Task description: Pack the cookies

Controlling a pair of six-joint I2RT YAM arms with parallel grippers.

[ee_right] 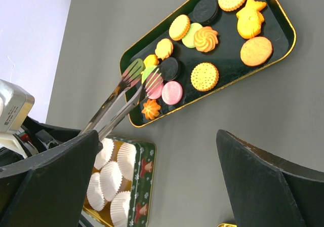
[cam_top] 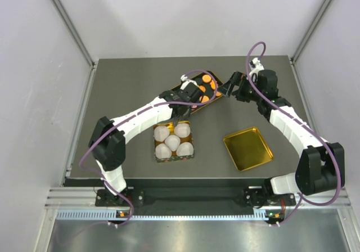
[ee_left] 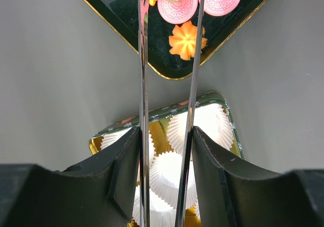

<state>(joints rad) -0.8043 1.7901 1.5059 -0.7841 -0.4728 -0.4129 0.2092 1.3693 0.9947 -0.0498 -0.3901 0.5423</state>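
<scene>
The cookies [ee_right: 205, 76] lie on a black gold-rimmed tray [cam_top: 216, 93] at the back middle; they are orange, pink, green and dark, also seen in the left wrist view [ee_left: 177, 8]. My left gripper [cam_top: 188, 96] is shut on metal tongs [ee_left: 143, 85]. The tong tips are apart at the tray's near end, over a green cookie [ee_right: 147, 74] beside a pink cookie [ee_right: 172, 92] and an orange flower-shaped one [ee_left: 186, 39]. My right gripper [cam_top: 229, 89] is open and empty, just right of the tray, its fingers [ee_right: 268, 176] wide apart.
A green Christmas tin [cam_top: 188, 155] holding several white paper cups [cam_top: 172, 143] stands in front of the tray, under the left gripper [ee_left: 202, 120]. A gold lid [cam_top: 247, 148] lies at the front right. Grey walls close in the table's sides.
</scene>
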